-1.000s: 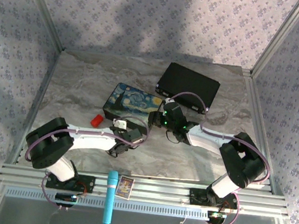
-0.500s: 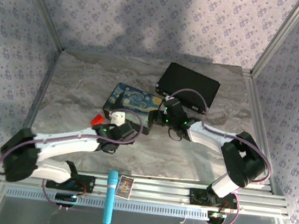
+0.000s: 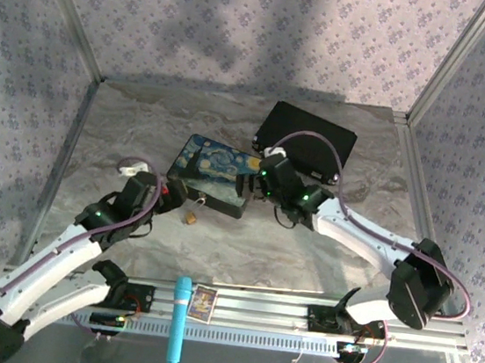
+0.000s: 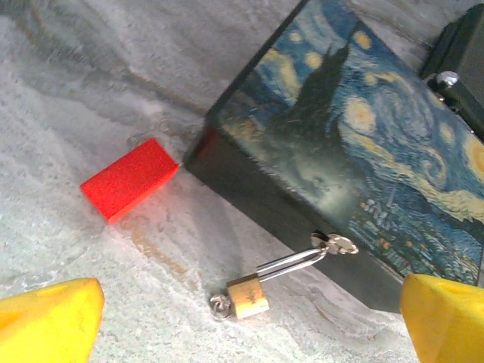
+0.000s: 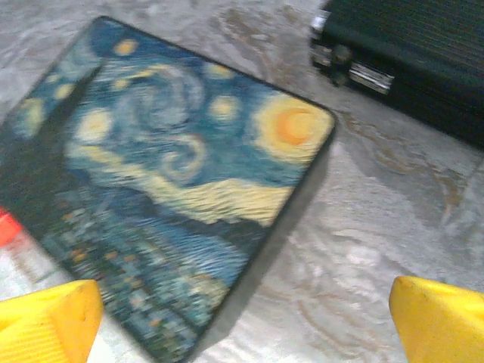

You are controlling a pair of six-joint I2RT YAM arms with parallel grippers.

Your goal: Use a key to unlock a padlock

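- One small brass padlock [image 4: 247,296] with a silver shackle lies at lower centre of the left wrist view, hooked to the starry-night painted box [image 4: 355,144].
- Both claws gape empty: the left gripper [image 4: 247,329] has backed away, and the right gripper [image 5: 242,325] hangs over the box.
- The lock attempt looks finished, but I cannot tell if the shackle is freed.

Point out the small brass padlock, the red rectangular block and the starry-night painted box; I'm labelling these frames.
small brass padlock [image 4: 247,296], left wrist view, on its brass body.
red rectangular block [image 4: 130,179], left wrist view, on its top face.
starry-night painted box [image 5: 174,189], right wrist view, on its painted lid.
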